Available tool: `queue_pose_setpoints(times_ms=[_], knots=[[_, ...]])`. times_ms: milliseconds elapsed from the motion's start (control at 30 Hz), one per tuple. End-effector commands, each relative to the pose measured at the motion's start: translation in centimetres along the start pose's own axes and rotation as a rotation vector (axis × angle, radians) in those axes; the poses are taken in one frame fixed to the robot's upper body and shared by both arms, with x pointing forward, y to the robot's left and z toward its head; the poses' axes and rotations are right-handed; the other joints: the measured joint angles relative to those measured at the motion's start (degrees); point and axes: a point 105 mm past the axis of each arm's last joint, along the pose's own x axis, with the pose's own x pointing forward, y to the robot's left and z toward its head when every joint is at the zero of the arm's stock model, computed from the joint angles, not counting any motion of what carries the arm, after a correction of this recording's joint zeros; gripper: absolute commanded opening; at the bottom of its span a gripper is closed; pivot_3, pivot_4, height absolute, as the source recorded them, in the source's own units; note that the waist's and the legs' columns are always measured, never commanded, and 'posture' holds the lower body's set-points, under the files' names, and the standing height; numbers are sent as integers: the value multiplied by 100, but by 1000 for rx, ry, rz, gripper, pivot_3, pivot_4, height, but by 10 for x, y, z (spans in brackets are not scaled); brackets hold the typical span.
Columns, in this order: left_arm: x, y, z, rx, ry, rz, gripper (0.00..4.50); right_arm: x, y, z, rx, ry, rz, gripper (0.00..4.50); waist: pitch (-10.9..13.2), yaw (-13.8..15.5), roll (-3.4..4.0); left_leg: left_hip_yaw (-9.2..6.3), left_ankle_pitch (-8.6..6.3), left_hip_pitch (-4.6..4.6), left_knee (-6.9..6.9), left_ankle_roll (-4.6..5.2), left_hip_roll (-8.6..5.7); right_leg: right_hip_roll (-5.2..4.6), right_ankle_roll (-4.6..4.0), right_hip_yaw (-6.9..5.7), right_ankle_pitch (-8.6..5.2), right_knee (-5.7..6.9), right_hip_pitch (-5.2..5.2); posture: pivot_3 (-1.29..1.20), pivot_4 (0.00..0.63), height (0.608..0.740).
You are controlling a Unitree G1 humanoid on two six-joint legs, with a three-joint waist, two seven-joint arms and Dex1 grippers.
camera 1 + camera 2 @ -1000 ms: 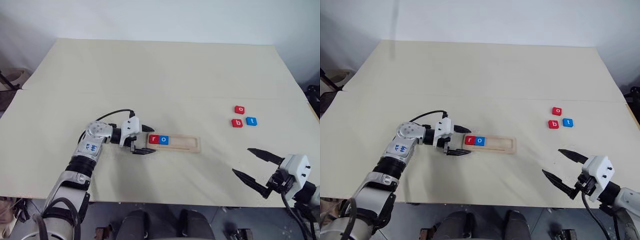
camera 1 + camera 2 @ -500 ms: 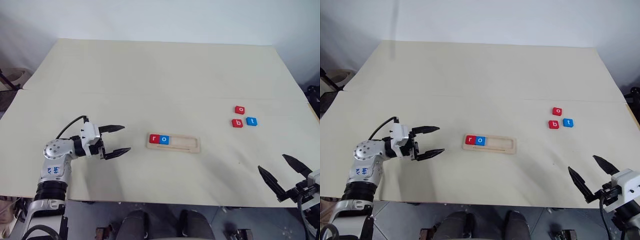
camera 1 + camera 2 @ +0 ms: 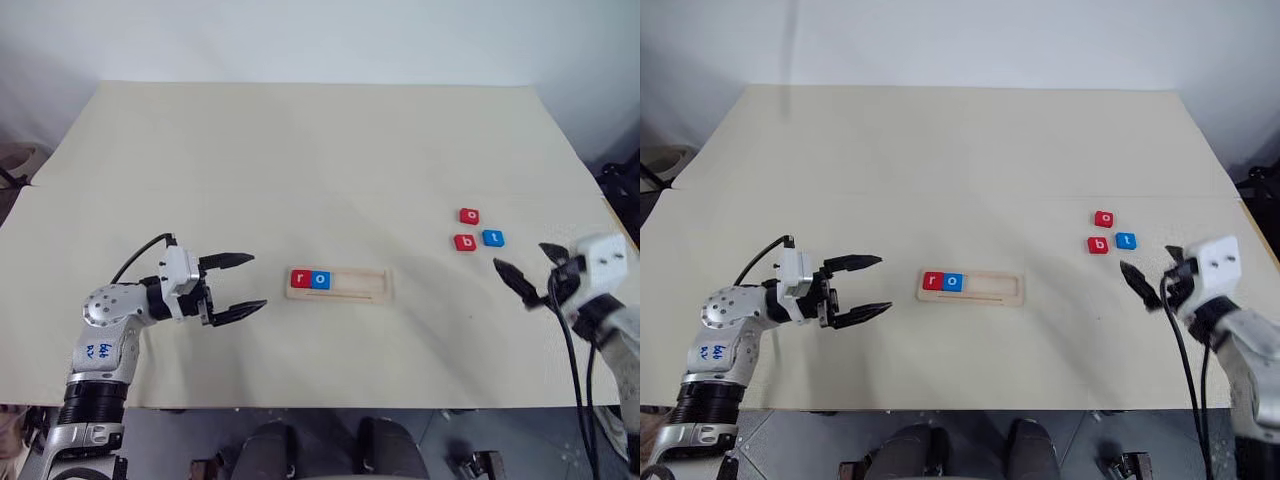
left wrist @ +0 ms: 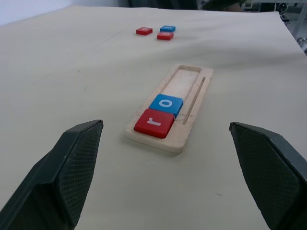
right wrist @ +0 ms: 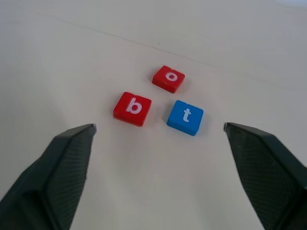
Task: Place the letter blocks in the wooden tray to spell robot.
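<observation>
Tray [image 3: 338, 284] is lying near the middle of the desk [image 3: 300, 150], long axis running left to right, with a red r block [image 3: 300, 279] and a blue o block [image 3: 320, 280] sitting side by side at its left end; the rest of the groove is showing bare wood. Three loose blocks are sitting together well to the right of the tray: red o [image 3: 469, 216] farthest, red b [image 3: 464, 242] nearer, blue t [image 3: 492, 238] just right of the b.

Left tool [image 3: 238, 285] is hovering to the left of the tray, apart from it, fingers spread wide and holding nothing. Right tool [image 3: 528, 275] is sitting just near and right of the loose blocks, fingers also spread wide, empty, pointing toward the cluster; in the right wrist view the b [image 5: 133, 108] and t [image 5: 185, 117] are lying between the two fingers and beyond them, not touching.

Judging from the spelling so far, the b is the next block needed, going into the slot right of the blue o. Right arm is clearly the closer one. The b is lying to the far-left of the right tool, with the t tight beside it, so a pinch on the b is probably needing care not to nudge the t.
</observation>
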Motion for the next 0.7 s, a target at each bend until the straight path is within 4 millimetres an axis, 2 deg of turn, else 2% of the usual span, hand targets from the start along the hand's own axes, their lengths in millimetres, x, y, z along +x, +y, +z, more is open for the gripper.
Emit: queue_pose_setpoints(times_ms=[33,167,433,700], knots=[[3,-2,13,20,-44,3,4485,10,-3,3,22,57,-33,4500,0,38,0,-3,0,-3,0,0,-2,-1,0,-2,0,0,0,0,150,740],[7,-3,17,19,-57,13,4485,25,-3,9,40,100,-73,4500,0,35,0,-4,0,-8,0,2,-9,-8,1,-4,1,-3,0,0,150,740],[6,-2,17,39,-58,48,4485,29,3,15,46,108,-56,4500,0,5,0,-3,0,-9,0,2,-13,-3,1,-8,1,-5,0,0,150,740],[10,-3,17,31,-66,42,4485,48,26,12,77,132,-44,4500,0,-8,0,-1,1,-9,0,1,-10,0,1,-7,1,-4,-2,0,150,740]])
